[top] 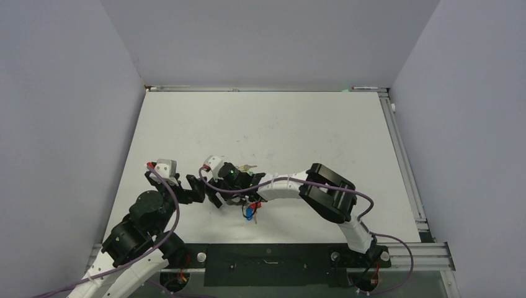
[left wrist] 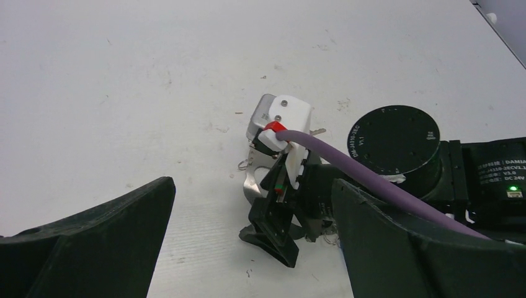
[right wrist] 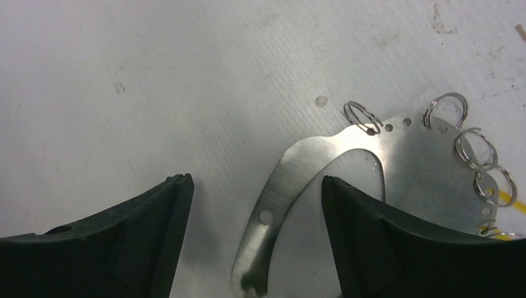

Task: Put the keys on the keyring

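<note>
The keyring [right wrist: 409, 161] is a flat shiny silver piece with a curved arm, lying on the table; several small wire rings [right wrist: 474, 149] hang in holes along its edge. My right gripper [right wrist: 257, 236] is open and low, its jaws on either side of the curved arm. My left gripper [left wrist: 253, 186] is open and empty, facing the right gripper's fingers [left wrist: 273, 236] from the left. The top view shows a key [top: 248, 167] beyond the right wrist, with a blue tag [top: 249, 213] and a red tag [top: 255, 204] on its near side. The right gripper [top: 222, 195] hides the keyring there.
The white tabletop [top: 279, 124] stretches out behind the grippers, between grey walls. A metal rail [top: 403, 155] runs along its right edge. The right arm's purple cable [left wrist: 347, 161] crosses the left wrist view.
</note>
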Available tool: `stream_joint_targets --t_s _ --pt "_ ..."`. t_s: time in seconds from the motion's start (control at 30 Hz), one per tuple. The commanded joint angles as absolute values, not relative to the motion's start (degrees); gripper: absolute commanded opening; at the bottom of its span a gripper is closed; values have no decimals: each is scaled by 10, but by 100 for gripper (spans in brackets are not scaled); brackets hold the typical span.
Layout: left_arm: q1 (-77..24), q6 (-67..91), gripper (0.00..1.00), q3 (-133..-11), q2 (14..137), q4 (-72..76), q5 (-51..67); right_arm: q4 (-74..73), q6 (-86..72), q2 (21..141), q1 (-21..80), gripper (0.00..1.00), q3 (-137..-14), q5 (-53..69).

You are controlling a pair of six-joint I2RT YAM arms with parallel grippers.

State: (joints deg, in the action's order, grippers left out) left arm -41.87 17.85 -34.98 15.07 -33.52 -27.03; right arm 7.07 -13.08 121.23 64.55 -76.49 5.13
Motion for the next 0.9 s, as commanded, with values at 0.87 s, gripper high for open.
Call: stream_joint_targets --t_s 0.87 --pt "-361 169 95 -367 167 -312 -229 -83 -176 819 641 77 -454 15"
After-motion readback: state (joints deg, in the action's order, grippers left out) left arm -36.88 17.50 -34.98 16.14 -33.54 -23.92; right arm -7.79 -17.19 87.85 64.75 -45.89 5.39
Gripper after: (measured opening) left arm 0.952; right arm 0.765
